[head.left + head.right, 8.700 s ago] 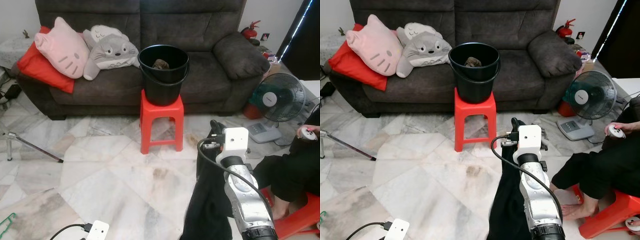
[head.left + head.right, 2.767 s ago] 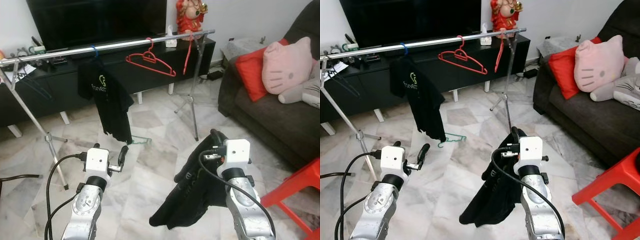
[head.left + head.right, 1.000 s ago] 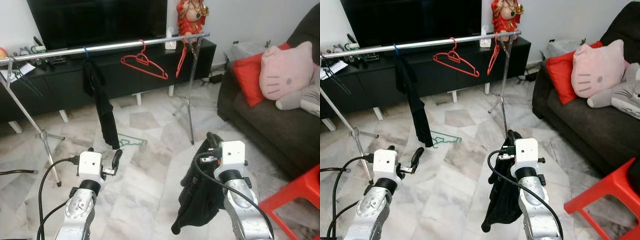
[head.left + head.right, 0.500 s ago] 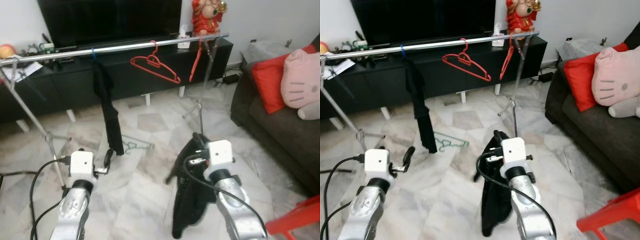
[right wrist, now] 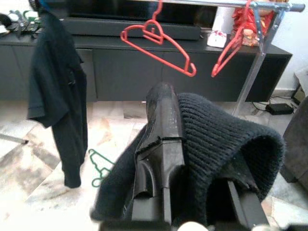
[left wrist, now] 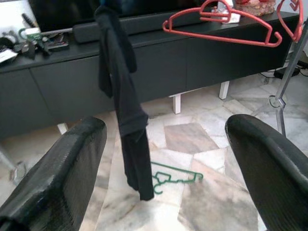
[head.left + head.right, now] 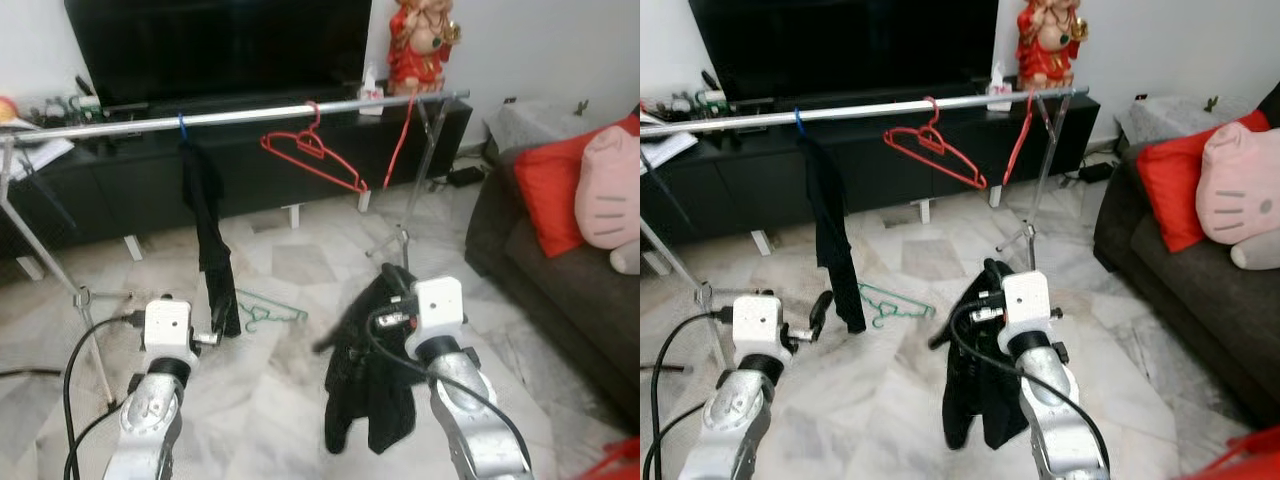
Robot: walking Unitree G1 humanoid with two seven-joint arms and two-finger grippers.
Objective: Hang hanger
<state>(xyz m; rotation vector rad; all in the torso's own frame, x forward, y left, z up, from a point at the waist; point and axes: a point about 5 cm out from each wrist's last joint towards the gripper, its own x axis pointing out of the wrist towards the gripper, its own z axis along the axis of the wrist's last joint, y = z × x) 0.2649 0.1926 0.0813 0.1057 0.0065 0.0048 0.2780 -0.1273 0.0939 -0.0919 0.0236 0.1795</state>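
A black TV cabinet (image 7: 260, 165) with a dark television (image 7: 215, 45) on it runs along the far wall, and in front of it a long metal clothes rail (image 7: 250, 113) spans most of the room on thin tripod legs. At the right sits a dark grey sofa (image 7: 560, 270) bearing a red cushion (image 7: 555, 195) and a pink cat plush (image 7: 610, 200). A black T-shirt (image 7: 208, 235) hangs on a blue hanger near the rail's left part; an empty red hanger (image 7: 312, 152) hangs tilted at its middle, and a second red hanger (image 7: 400, 140) dangles close to the right tripod. A green hanger (image 7: 262, 310) lies on the marble floor (image 7: 280, 400) just beyond the hanging shirt's hem. Bare floor lies open between the robot and the rail, with the sofa edge bounding the right side. The right gripper (image 5: 166, 139) is raised in front of the chest, fingers pinched on a black knit garment (image 7: 365, 370) that drapes over it and hangs down. The left gripper (image 6: 163, 159) is raised at the left, its fingers spread wide with nothing between them. Compared with half a second ago, the rail and cabinet look slightly nearer, and the draped garment has swung into a wider shape.
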